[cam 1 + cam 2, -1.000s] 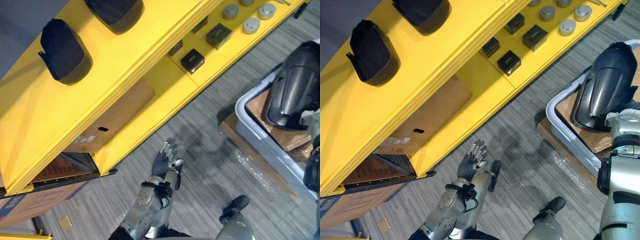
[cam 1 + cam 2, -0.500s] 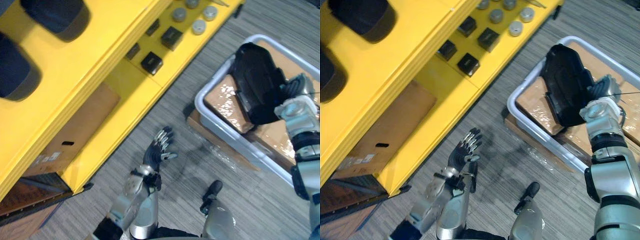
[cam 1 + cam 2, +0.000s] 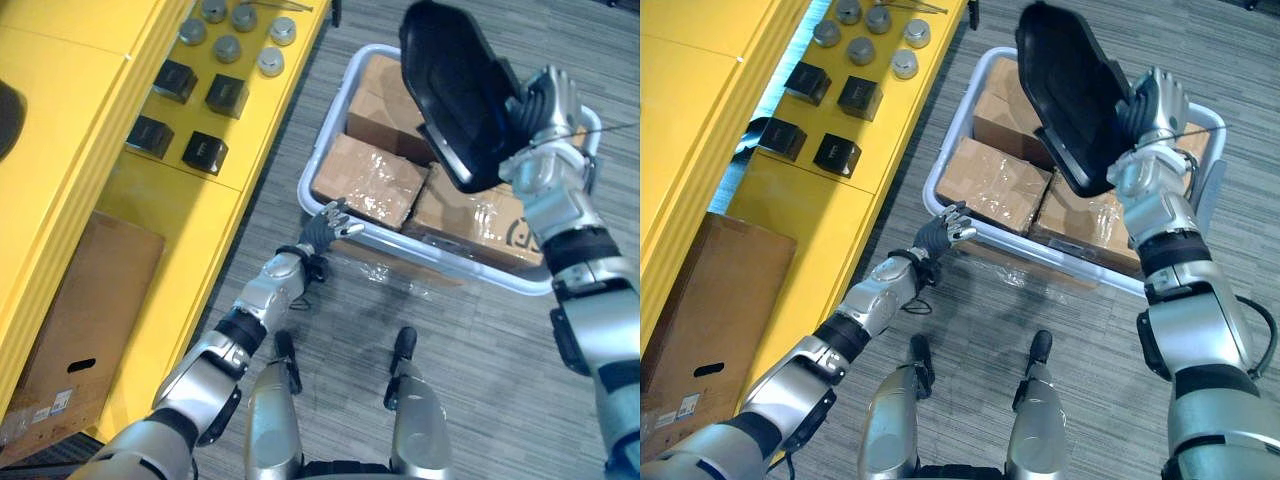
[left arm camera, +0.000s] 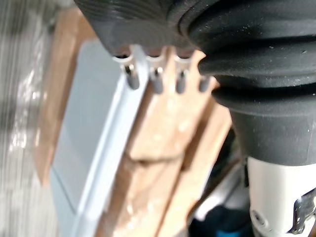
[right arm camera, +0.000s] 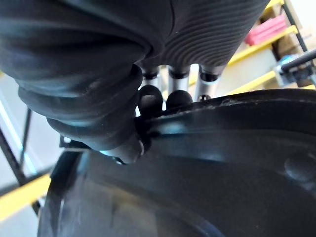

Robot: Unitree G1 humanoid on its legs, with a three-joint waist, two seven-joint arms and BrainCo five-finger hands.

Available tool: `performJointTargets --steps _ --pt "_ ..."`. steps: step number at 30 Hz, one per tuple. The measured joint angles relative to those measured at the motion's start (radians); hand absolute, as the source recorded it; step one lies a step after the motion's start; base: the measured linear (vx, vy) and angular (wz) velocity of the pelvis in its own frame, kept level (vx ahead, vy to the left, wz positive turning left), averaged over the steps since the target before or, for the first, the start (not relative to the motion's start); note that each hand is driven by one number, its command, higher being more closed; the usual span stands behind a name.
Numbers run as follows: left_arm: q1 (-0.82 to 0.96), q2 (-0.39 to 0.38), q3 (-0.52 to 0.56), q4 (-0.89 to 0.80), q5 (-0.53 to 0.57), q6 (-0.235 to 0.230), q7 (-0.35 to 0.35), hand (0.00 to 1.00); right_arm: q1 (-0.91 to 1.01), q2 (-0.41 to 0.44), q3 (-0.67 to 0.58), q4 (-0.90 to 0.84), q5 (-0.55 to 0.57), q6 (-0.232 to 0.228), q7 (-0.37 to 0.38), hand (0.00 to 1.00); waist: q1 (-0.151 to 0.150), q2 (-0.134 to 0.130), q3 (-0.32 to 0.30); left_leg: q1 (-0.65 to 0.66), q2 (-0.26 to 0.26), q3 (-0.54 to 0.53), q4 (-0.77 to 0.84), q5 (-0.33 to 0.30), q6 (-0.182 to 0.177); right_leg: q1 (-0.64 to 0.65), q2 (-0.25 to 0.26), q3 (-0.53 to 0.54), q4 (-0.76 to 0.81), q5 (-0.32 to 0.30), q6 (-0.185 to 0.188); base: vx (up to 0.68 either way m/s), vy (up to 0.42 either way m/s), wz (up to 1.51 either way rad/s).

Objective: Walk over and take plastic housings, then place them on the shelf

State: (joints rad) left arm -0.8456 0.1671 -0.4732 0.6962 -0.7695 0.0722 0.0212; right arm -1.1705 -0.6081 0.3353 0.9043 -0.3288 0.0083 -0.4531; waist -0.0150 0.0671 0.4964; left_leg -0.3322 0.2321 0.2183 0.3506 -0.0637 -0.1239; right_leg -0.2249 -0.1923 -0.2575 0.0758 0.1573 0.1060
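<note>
One black plastic housing (image 3: 455, 95), left eye view: right hand (image 3: 540, 108) holds it tilted, raised above the grey bin (image 3: 304, 188) of wrapped cardboard boxes (image 3: 368, 180).
Right eye view: left hand (image 3: 943, 230) just beside the bin's rim, empty; yellow shelf (image 3: 800, 200) well apart from the housing.
Left wrist view: fingers straight.
Right wrist view: fingers and thumb clamp the housing's edge.

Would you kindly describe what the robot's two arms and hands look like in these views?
The left arm and the right arm are made of smooth, rounded silver-grey shells with black bands at the joints. The left hand and the right hand each have a dark ribbed cover over the wrist and the back of the hand, and slim silver fingers ending in dark tips.
</note>
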Motion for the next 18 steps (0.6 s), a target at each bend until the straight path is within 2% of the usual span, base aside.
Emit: performJointTargets --steps 2,4,8,11,13,15,18 --pt "-0.036 -0.009 0.003 0.026 -0.011 0.001 0.020 0.00 -0.023 0.014 0.000 -0.005 0.000 -0.013 -0.010 1.00 -0.001 -0.002 0.000 0.000 0.001 0.014 -0.012 0.008 -0.002 -0.017 0.002 0.014 0.000 0.006 -0.005 -0.01 -0.029 -0.19" --pt "-0.072 -0.025 0.019 0.065 -0.049 0.022 0.054 0.00 -0.031 0.040 0.000 -0.016 0.002 -0.034 -0.032 1.00 -0.018 -0.008 0.002 0.007 0.001 0.018 -0.032 0.018 -0.004 -0.022 0.004 0.017 0.000 0.007 -0.006 0.00 -0.022 -0.05" --pt "-0.084 -0.026 0.024 0.080 -0.107 0.022 0.078 0.00 -0.032 0.076 0.001 -0.050 0.006 -0.053 -0.049 1.00 -0.032 -0.021 0.002 0.029 0.000 0.043 -0.045 0.020 -0.005 -0.023 0.004 0.039 0.000 0.008 -0.006 0.01 -0.006 -0.14" --pt "-0.107 -0.031 0.033 0.080 -0.153 -0.028 0.109 0.00 -0.032 0.100 0.001 -0.075 0.042 -0.074 -0.051 1.00 -0.052 -0.025 0.002 0.032 0.001 0.046 -0.047 0.020 -0.005 -0.023 0.004 0.042 0.000 0.008 -0.006 0.00 0.001 -0.02" --pt "-0.117 -0.036 0.042 0.080 -0.166 -0.061 0.123 0.00 -0.027 0.112 0.000 -0.082 0.045 -0.079 -0.051 1.00 -0.056 -0.025 0.002 0.035 0.001 0.051 -0.047 0.020 -0.005 -0.024 0.004 0.047 -0.001 0.008 -0.006 0.00 0.004 -0.06" --pt "-0.132 -0.056 0.065 0.080 -0.167 -0.117 0.150 0.00 -0.006 0.127 0.000 -0.104 0.050 -0.083 -0.052 1.00 -0.057 -0.025 0.002 0.040 0.001 0.055 -0.049 0.020 -0.005 -0.024 0.005 0.053 -0.001 0.008 -0.006 0.00 0.005 -0.08" --pt "-0.142 -0.065 0.080 0.079 -0.168 -0.169 0.172 0.00 0.035 0.180 -0.001 -0.126 0.054 -0.112 -0.053 1.00 -0.066 -0.034 0.002 0.058 0.000 0.071 -0.058 0.020 -0.005 -0.022 0.005 0.069 -0.001 0.008 -0.005 0.00 0.007 -0.13"
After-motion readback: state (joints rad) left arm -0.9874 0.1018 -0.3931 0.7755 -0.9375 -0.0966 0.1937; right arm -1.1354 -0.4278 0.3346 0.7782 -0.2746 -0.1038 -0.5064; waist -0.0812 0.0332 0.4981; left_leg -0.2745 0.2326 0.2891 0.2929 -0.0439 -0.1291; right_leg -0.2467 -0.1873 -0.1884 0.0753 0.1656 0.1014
